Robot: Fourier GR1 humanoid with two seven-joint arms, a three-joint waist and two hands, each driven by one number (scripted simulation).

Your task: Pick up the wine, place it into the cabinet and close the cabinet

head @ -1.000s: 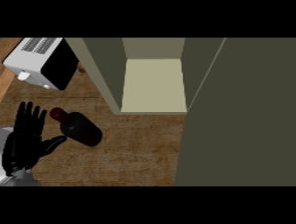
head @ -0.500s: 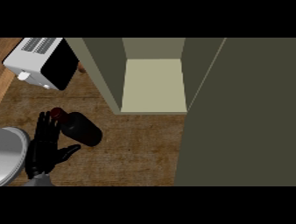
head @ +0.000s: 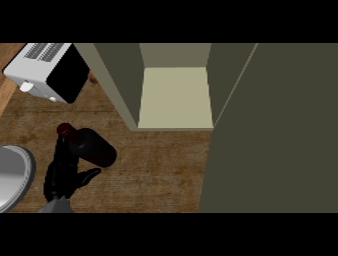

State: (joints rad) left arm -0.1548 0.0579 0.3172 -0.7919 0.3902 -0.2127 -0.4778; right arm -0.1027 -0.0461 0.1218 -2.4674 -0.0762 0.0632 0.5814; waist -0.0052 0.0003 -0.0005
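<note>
The wine bottle [head: 94, 146] is dark with a red cap [head: 64, 129] and stands on the brown counter, left of the cabinet. My left hand [head: 60, 172] comes up from the lower left. Its fingers lie straight along the bottle's left side, and its thumb [head: 88, 174] sticks out to the right just below the bottle. The hand is open and touches or nearly touches the bottle. The cabinet [head: 176, 95] stands open, showing a pale bare shelf. Its dark olive door [head: 290, 130] is swung out over the right of the view. My right hand does not show.
A white appliance with a black front [head: 48, 71] sits at the back left. A grey rounded arm part [head: 1, 175] fills the lower left edge. The cabinet's left wall [head: 116, 85] rises between the bottle and the shelf.
My left hand has moved right and slightly back from an open spread beside the bottle, so its fingers now lie against the bottle's left side. The grey arm part has come further into view.
</note>
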